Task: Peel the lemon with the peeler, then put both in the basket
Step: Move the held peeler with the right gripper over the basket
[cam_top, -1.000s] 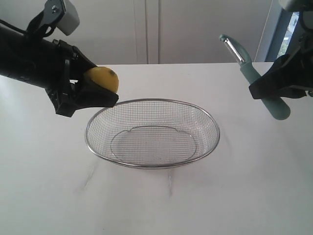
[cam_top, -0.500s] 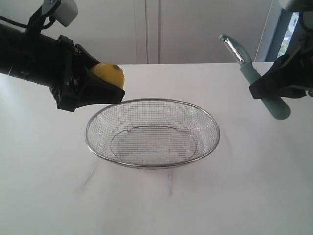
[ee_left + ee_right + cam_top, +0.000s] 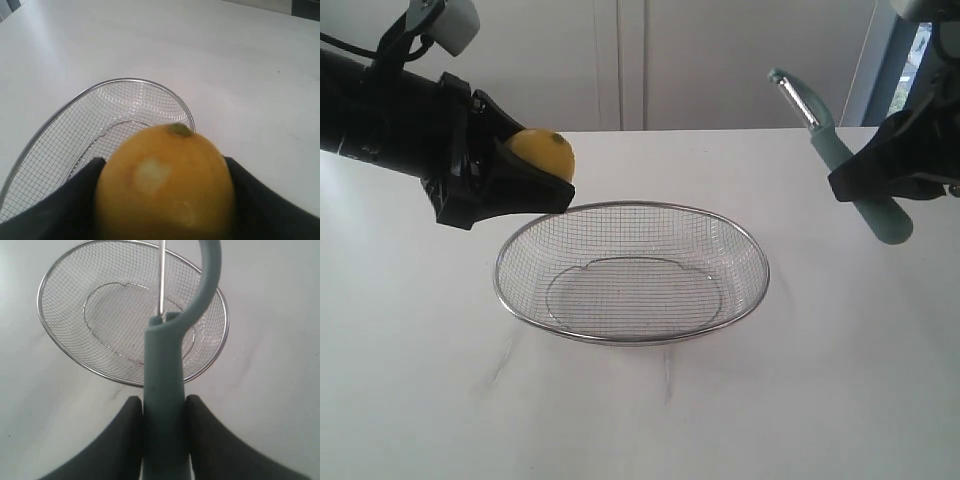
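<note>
The lemon (image 3: pixel 542 157) sits left of centre in the exterior view, clamped in your left gripper (image 3: pixel 535 170) with a black finger on either side. It hangs just over the upper-left rim of the basket (image 3: pixel 630 341) without touching it. Your right gripper (image 3: pixel 162 405) is closed on the lower handle of the peeler (image 3: pixel 162 370), at the right edge of the frame and well apart from the fruit, blade end tilted up and away.

I judge the step in hand to be peeling. The skin shows only two small pale patches, so bring the blade across to the lemon and not the other way round. Work over the basket, where a dropped lemon would land in the mesh. Lay the blade flat on an exposed face between the fingers, stroke away from the pads, and press lightly. A round, waxy fruit will want to spin or squirt out of a two-point grip.

Nearest you, the table (image 3: pixel 800 400) is matte white and flat. On it stands the basket, a shallow oval of fine silver mesh with a thick, shiny rim. Farther back, the lemon is smooth yellow with a green stem nub. The peeler has a slim, dull teal handle, a curved yoke and a thin metal blade.
</note>
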Motion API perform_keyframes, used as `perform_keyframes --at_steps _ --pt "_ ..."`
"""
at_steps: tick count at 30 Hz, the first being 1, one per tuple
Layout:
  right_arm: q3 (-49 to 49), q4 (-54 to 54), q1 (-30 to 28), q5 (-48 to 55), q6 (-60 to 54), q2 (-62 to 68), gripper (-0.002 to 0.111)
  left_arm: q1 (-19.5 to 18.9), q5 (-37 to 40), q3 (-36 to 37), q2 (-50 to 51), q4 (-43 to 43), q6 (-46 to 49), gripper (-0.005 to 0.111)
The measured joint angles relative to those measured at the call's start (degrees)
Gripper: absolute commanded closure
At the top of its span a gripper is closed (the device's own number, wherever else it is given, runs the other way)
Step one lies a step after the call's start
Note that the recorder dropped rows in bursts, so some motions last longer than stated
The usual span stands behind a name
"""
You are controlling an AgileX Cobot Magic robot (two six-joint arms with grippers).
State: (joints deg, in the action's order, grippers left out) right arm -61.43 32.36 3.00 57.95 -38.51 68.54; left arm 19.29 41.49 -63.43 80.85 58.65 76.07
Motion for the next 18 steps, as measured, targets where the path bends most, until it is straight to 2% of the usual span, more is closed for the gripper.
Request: perform_keyframes --at_steps 9,13,18 --pt "3.3 2.8 0.0 -2.9 2.5 1.4 0.108 0.0 -0.1 0.0 0.0 0.0 0.0 0.107" --pt "4.5 9.0 0.0 -3.4 2.5 4.4 0.108 0.0 -0.2 0.0 0.0 0.0 0.0 0.107" --pt "4.6 11.0 0.0 -3.5 2.5 7.9 0.108 0.0 -0.2 0.0 0.0 0.0 0.0 0.107"
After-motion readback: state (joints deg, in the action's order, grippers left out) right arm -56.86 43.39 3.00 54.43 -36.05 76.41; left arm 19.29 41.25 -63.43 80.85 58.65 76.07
